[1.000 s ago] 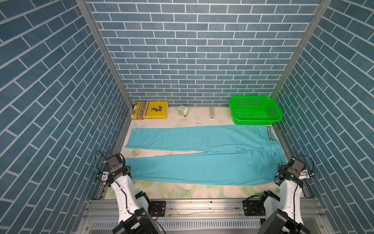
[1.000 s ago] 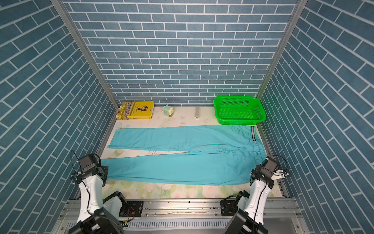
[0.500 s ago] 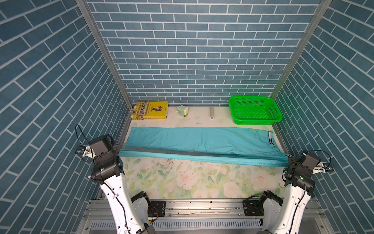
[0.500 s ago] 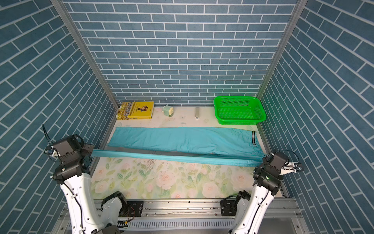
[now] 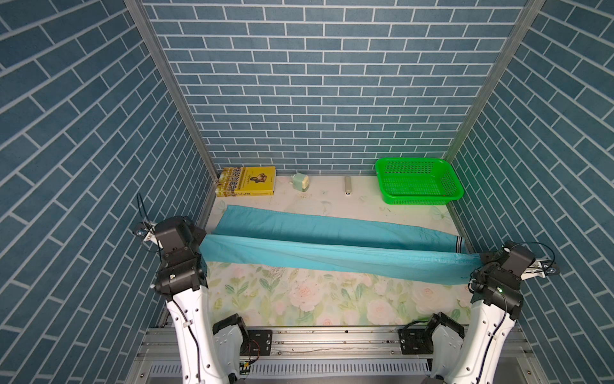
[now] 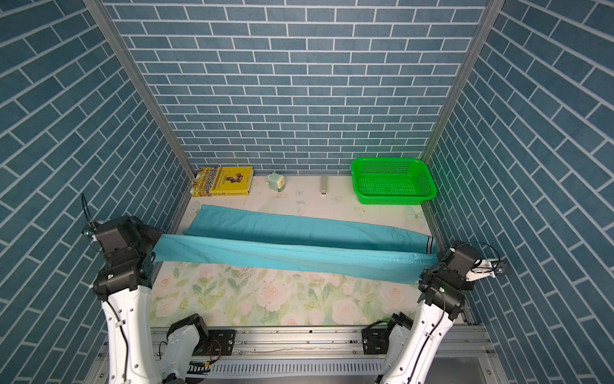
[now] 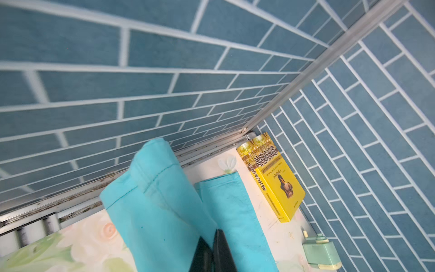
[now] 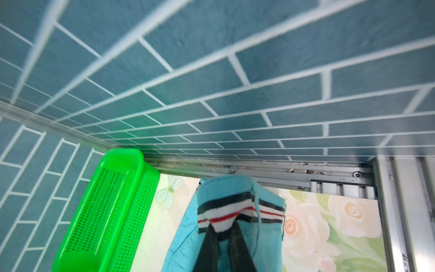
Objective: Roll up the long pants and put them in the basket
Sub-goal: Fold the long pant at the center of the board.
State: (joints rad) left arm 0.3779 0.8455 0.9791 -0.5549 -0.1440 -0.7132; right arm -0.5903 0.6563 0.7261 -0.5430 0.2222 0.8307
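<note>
- Clamps the long pants at both ends: left gripper pinched tight on the cuff end of the near leg, right gripper pinched tight on the striped waistband
- Hangs that near leg in the air as a stretched band between the two grippers, raised off the floral table, with long folds running along it
- Leaves the far leg lying flat on the table just behind the raised one, cuff near the left wall, waistband end close to the right edge rail
- Shows, in the left wrist view, the held cuff folding over beyond the fingers, with the flat leg's cuff just beside it
- Places both grippers out at the table's side edges, close to the brick-pattern side walls, with the cloth spanning nearly the whole width between them
- Offers a broad open stretch of floral surface in front of the raised leg, up to the front rail
- Offers a narrower strip behind the flat leg, up to the row of things along the back wall
- Lines that back wall, left to right, with a yellow book in the left corner, a small pale-green device, a small white stick-shaped thing and a green basket in the right corner
- Shows the basket's perforated floor in full view in both top views
- Sets the basket apart from the pants by a strip of table, nearest to the waistband end
</note>
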